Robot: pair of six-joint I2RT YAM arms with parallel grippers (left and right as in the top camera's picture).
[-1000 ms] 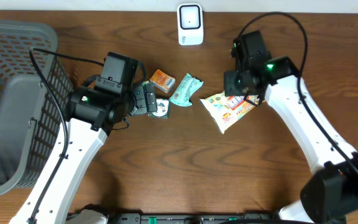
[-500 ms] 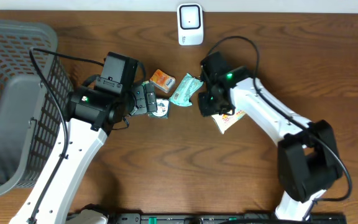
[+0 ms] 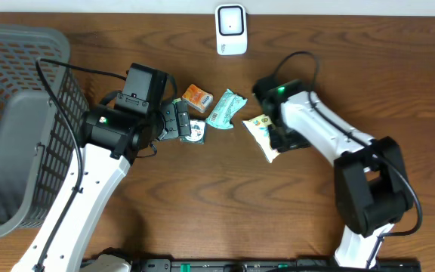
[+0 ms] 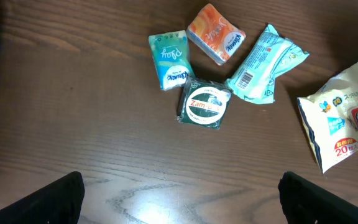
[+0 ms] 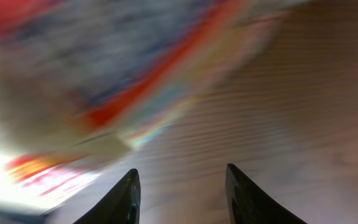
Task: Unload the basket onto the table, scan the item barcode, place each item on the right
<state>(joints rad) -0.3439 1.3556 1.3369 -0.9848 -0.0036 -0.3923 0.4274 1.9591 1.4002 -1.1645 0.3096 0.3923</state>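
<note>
Looking down from overhead: seeing only the right pincer (image 3: 280,138) crouching over the white snack packet (image 3: 263,128). Looking through its wrist camera: finding fingertips (image 5: 127,193) standing parted, bare wood (image 5: 185,149) between, blurred packet just ahead. Seeing the left pincer (image 4: 179,199) spread wide, released, green tin (image 4: 204,106) ahead.

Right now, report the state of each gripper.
Left gripper: open, holding nothing.
Right gripper: open, nothing between its fingers, at the cream plastic packet with red print.
</note>
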